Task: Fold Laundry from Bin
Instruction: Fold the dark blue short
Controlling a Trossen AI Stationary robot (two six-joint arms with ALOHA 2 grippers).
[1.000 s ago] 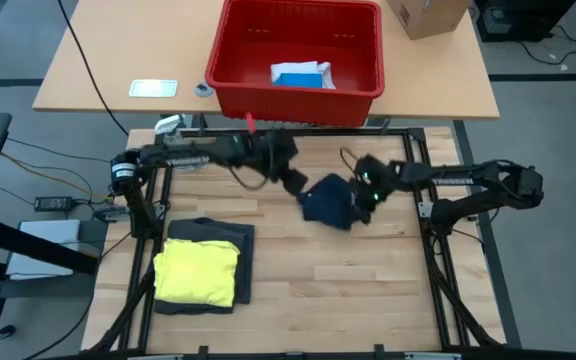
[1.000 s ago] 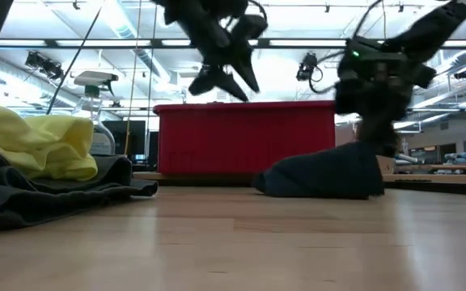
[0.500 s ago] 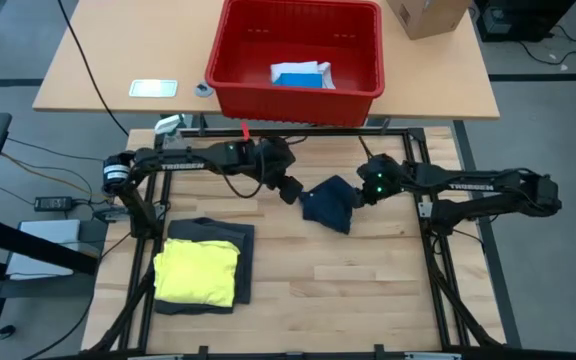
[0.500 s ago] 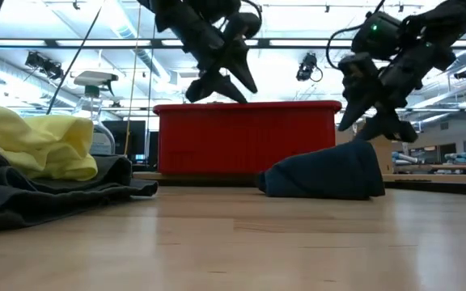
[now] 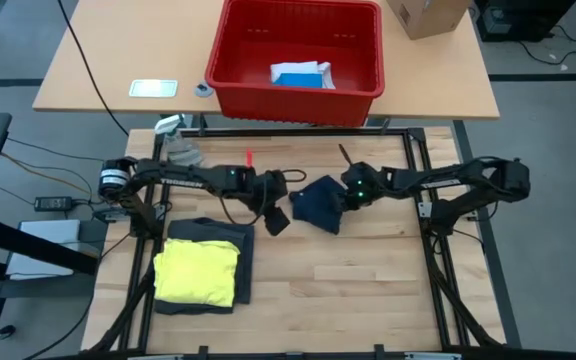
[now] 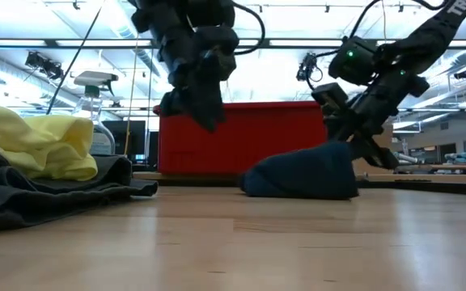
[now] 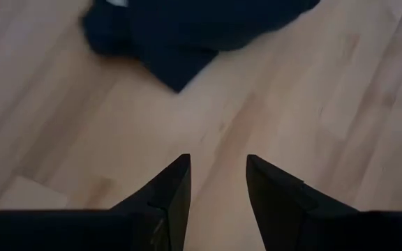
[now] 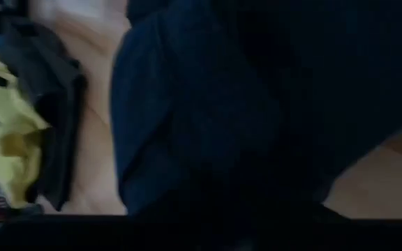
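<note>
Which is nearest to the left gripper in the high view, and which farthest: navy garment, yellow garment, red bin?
From the left gripper:
1. Navy garment, just beside it, toward the right arm.
2. Yellow garment, on the table's near left, atop the dark grey one.
3. Red bin, on the far table.

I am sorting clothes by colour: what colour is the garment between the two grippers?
Dark navy blue garment, with small white marks; the high view shows it best.

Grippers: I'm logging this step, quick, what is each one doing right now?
Left gripper: open, empty, above bare wood short of the dark blue garment.
Right gripper: pressed into that garment; open or shut cannot be told.
</note>
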